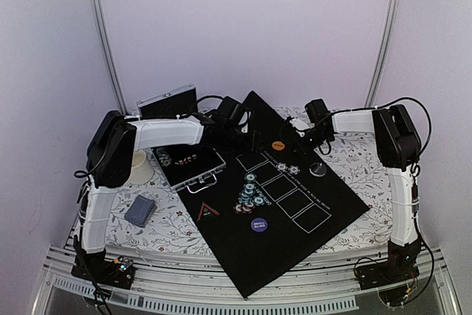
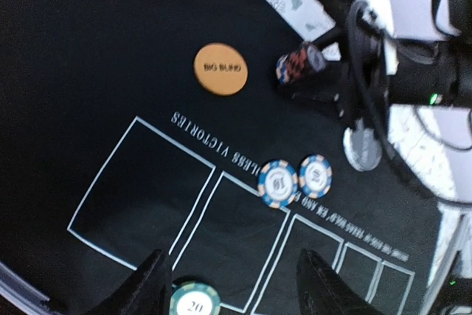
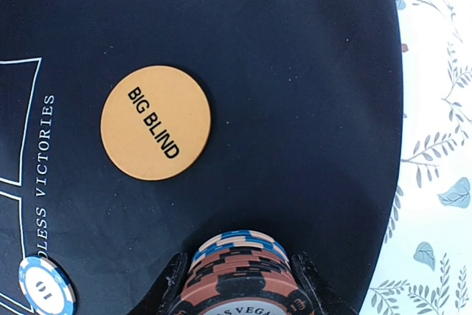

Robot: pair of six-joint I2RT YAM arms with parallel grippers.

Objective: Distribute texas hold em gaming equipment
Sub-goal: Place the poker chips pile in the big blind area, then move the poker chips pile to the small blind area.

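Note:
On the black mat [image 1: 295,245], my right gripper [image 3: 240,285] is shut on a stack of red and blue poker chips [image 3: 240,260], just off the orange BIG BLIND button [image 3: 155,123]. The left wrist view shows that stack [image 2: 299,63] beside the orange button [image 2: 221,69]. My left gripper [image 2: 240,293] hangs open above the mat's white rectangles with nothing between its fingers. A teal 20 chip [image 2: 195,302] lies by its left finger, and two blue chips [image 2: 278,182] lie farther ahead. A pile of chips [image 1: 251,193] sits mid-mat near a purple button [image 1: 259,224] and a red-edged triangle [image 1: 209,210].
The open silver case [image 1: 193,165] stands left of the mat, with its raised lid behind it. A deck of grey-blue cards [image 1: 140,212] rests on the floral cloth at the near left. A silver round button [image 1: 317,170] lies by the mat's right edge.

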